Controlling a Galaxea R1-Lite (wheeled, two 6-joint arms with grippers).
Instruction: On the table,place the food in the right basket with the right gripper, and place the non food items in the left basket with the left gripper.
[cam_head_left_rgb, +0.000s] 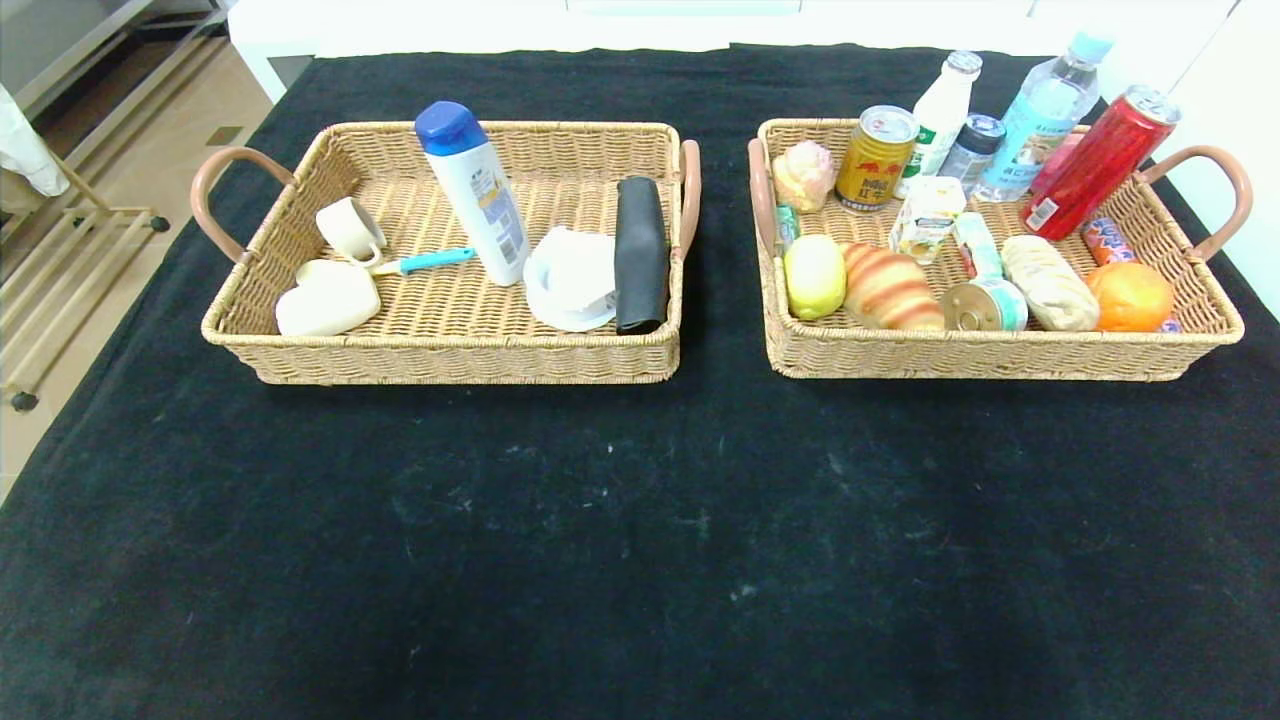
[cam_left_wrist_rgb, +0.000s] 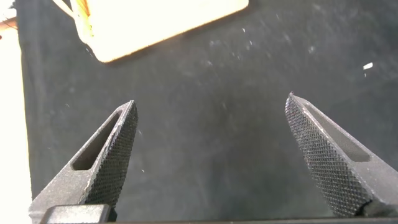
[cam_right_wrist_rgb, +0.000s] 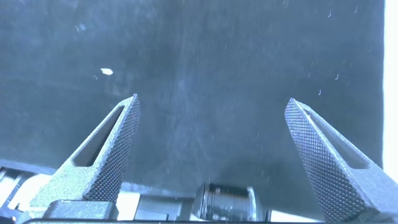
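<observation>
The food (cam_head_left_rgb: 888, 287) sits in the right basket (cam_head_left_rgb: 1000, 352), so look there first: you have the striped croissant against the front wall, the pale lemon (cam_head_left_rgb: 814, 275) touching it on the side nearer the other basket, and the small white carton (cam_head_left_rgb: 926, 218) standing just behind them among cans and bottles. Your non food items are in the left basket (cam_head_left_rgb: 450, 355): the white shampoo bottle (cam_head_left_rgb: 476, 194) with its blue cap leans tilted near the middle, and the black glasses case (cam_head_left_rgb: 640, 254) lies along the wall nearest the right basket, beside a white lidded piece. The black tabletop (cam_head_left_rgb: 640, 540) in front of both baskets carries nothing. Neither arm shows from the head view. Your left gripper (cam_left_wrist_rgb: 210, 127) hangs over the dark cloth with its fingers spread wide and nothing between them; your right gripper (cam_right_wrist_rgb: 211, 124) is likewise spread wide above the cloth, holding nothing.
</observation>
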